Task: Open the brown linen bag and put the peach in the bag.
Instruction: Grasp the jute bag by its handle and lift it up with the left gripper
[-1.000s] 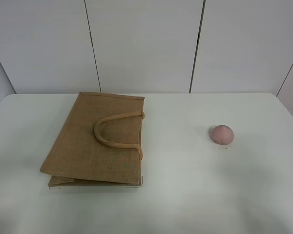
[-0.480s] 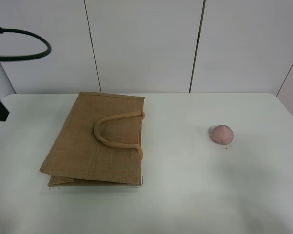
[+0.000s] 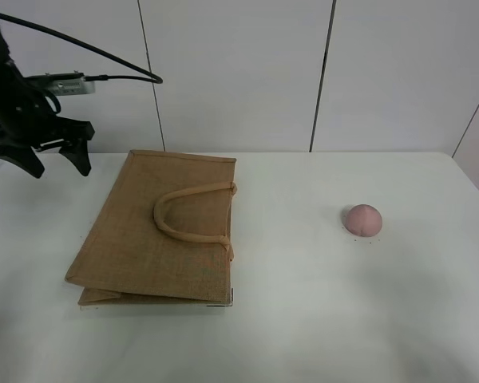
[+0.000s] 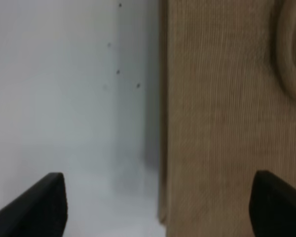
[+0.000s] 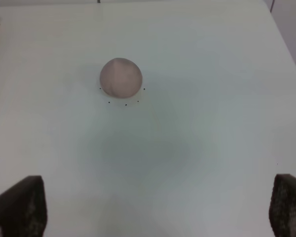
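Nothing done yet: brown linen bag lies closed near the worktop's left edge, peach toward the right edge; left gripper and right gripper spread, empty.

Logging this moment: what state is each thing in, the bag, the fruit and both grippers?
brown linen bag: closed, lying flat on the table.
peach: resting on the table, apart from the bag, untouched.
left gripper: open, empty, in the air near the bag's far left corner.
right gripper: open, empty, clear of the peach.
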`<state>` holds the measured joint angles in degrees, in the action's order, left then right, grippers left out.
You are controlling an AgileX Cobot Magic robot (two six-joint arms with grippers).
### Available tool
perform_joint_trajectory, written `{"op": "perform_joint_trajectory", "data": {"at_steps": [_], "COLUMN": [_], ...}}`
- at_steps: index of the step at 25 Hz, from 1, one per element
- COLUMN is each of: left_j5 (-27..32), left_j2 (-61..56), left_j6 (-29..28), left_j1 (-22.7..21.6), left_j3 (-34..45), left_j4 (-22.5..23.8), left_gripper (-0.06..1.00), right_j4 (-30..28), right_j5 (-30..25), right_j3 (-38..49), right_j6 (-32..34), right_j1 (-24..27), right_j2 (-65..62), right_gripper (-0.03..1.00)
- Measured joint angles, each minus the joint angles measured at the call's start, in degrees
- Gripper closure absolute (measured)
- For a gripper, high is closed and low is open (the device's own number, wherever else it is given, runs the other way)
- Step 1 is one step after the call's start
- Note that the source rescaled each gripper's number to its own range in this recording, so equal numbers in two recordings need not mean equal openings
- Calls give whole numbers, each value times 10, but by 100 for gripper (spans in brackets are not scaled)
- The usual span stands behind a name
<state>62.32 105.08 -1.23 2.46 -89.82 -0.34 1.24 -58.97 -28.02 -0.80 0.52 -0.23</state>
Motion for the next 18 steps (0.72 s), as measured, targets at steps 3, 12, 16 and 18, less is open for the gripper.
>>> {"op": "perform_joint_trajectory", "data": {"at_steps": [3, 12, 16, 18], "left_j5": [4, -9, -37, -41], "left_j2": [42, 131, 166, 184], "left_j6": [-12, -62, -78, -80], "left_j1": [33, 132, 141, 141], "left_j3": [-37, -110, -117, -117], "left_j4": [-2, -29, -31, -29], "left_gripper": [-6, -6, -6, -6], "right_j4": [0, 0, 0, 0], "right_j5": [0, 0, 0, 0], "right_j3": [0, 0, 0, 0], "right_j6": [0, 0, 0, 0], "right_j1": [0, 0, 0, 0], "right_j2": [0, 0, 0, 0], "right_gripper": [-3, -3, -3, -3]}}
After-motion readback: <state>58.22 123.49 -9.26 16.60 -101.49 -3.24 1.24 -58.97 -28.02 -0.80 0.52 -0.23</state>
